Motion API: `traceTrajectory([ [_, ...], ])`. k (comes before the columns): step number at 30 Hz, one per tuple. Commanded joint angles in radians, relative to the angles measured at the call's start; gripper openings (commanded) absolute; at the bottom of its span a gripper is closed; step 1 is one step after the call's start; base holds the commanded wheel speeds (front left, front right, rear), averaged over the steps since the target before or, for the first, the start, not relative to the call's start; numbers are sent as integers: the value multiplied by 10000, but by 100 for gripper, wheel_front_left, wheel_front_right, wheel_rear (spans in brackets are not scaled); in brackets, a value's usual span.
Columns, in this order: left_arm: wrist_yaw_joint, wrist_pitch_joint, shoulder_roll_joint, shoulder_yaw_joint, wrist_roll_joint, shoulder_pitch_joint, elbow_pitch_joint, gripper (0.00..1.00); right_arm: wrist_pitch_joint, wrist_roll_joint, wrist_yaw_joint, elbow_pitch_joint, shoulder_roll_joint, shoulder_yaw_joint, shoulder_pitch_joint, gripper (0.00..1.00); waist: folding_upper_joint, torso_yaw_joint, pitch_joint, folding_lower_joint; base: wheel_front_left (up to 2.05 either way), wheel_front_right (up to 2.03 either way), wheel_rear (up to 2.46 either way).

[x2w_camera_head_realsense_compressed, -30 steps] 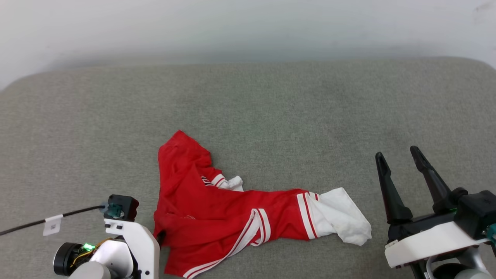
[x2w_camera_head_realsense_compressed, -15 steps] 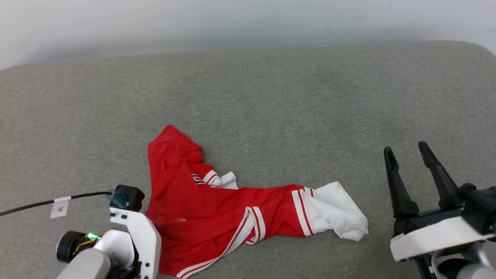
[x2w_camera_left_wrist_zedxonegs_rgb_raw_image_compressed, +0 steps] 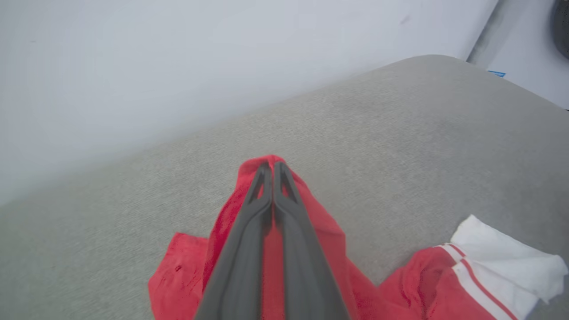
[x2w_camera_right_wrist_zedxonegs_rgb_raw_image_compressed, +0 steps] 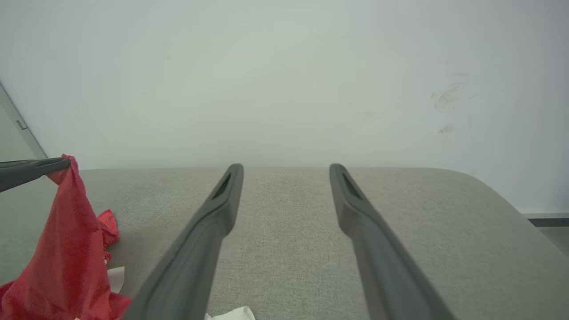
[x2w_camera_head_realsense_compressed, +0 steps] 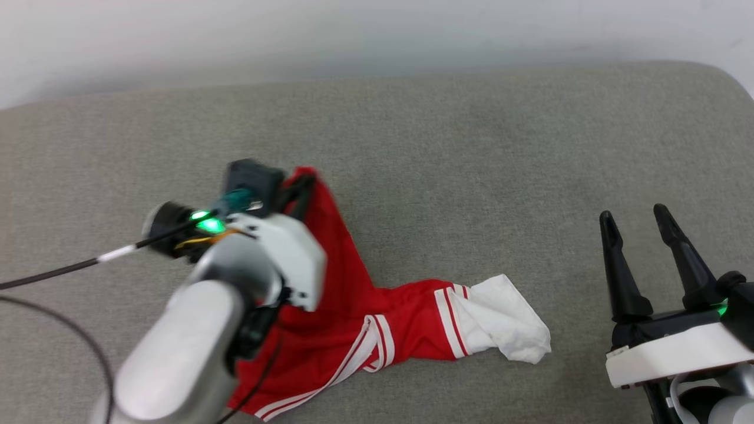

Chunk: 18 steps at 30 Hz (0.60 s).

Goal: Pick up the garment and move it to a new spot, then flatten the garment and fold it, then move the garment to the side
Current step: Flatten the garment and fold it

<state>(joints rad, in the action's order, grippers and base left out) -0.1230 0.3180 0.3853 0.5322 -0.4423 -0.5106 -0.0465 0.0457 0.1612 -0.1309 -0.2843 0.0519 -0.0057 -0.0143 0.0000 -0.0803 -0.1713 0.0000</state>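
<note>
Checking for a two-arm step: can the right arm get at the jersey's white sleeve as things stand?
Likely yes: the right gripper is open, and only grey upholstery lies between it and the white sleeve; the left gripper grips the jersey elsewhere.

Soft matt cloth garment on rough-woven grey fabric cushion; smooth matt dark plastic right end effector.
</note>
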Motion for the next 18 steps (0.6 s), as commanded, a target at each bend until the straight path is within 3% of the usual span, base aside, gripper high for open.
traceTrajectory([
  [1, 81, -76, -219, 161, 73, -224, -101, 0, -17, 107, 3, -52, -29, -31, -122, 100, 0, -155, -168, 0, 0, 0, 0],
  [8, 854, -33, -1606, 1429, 216, -1220, -1506, 0, -186, 146, 3, -161, -29, -37, -372, 100, 0, -696, -890, 0, 0, 0, 0],
  [18, 1683, 231, -2384, 2299, 82, -1729, -4409, 0, -448, 206, 3, 94, -29, 100, -701, 100, 0, -933, -1420, 0, 0, 0, 0],
])
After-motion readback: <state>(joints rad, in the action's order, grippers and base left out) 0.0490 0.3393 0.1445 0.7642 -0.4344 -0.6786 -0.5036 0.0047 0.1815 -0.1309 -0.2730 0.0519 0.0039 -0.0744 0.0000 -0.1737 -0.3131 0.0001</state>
